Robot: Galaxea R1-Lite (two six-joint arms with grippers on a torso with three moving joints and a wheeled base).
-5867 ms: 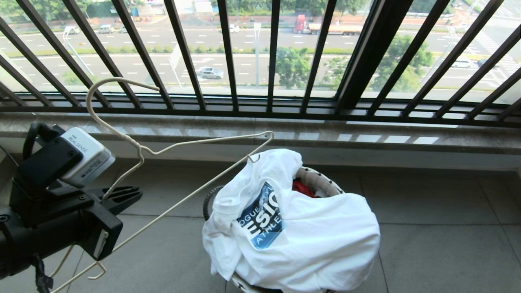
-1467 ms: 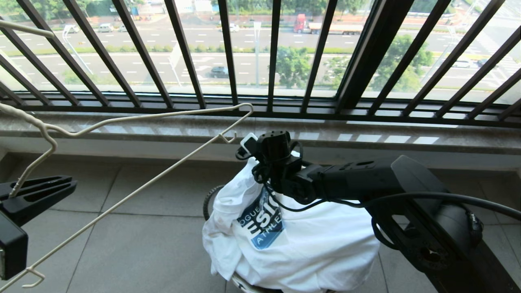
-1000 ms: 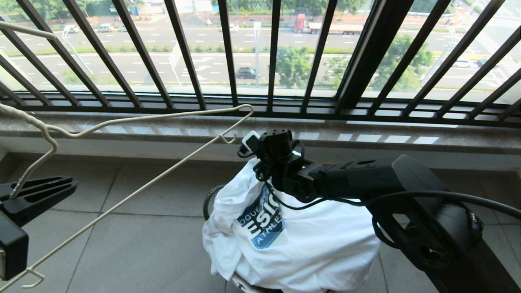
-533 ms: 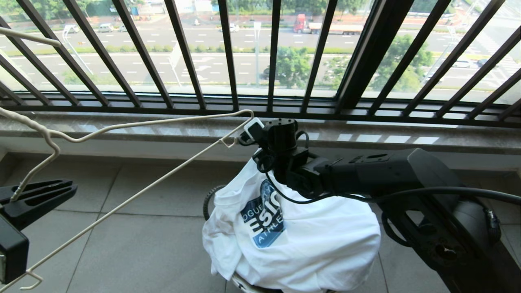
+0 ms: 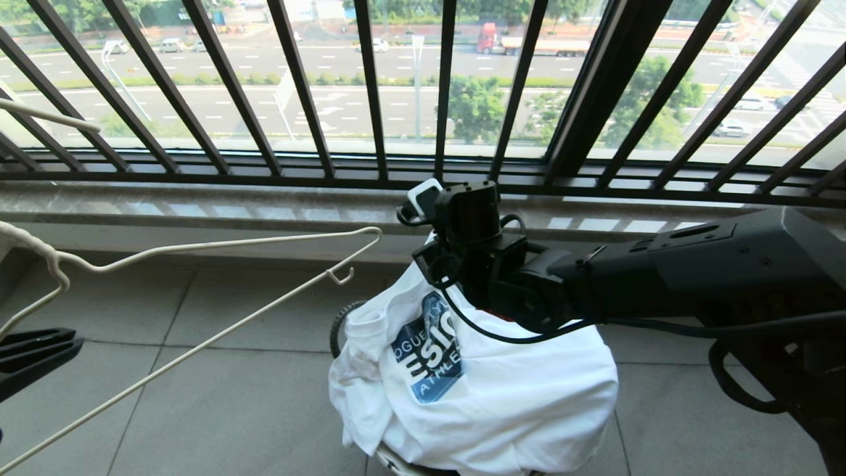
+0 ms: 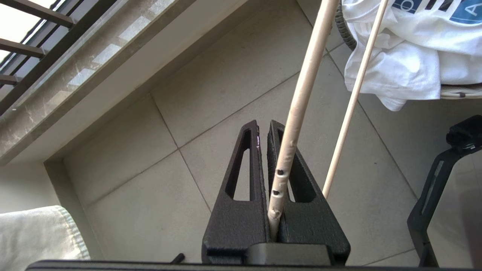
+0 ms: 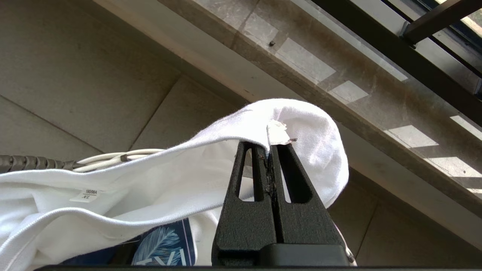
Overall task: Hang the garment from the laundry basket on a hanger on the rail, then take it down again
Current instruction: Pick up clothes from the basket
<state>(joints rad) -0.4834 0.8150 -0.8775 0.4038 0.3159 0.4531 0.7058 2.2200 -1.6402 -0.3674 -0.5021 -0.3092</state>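
**Over the basket: shirt pinched, hanger held off to the left**

At the basket's far edge, my right gripper has its jaws pressed together on a fold of the garment, and the right wrist view shows white cloth draped over the fingertips with a small white tag sticking out just above them. From the head view the right arm comes in from the right side, forearm roughly level, its wrist above the back of the laundry basket in front of the stone sill. The pinched fold is lifted into a small peak, while most of the white T-shirt lies heaped over the basket, its blue logo facing me. A size label shows inside the collar in the right wrist view.

My left gripper sits at the far left edge of the head view, low and well apart from the basket. Its jaws are nearly closed, clamping the hanger by its near shoulder wire, below the twisted neck. From there the wire triangle reaches rightward, its far corner and small notch hook near the shirt but not touching it. The long hook curves out of frame at the upper left.

Behind everything stands the black railing, with a road beyond it.
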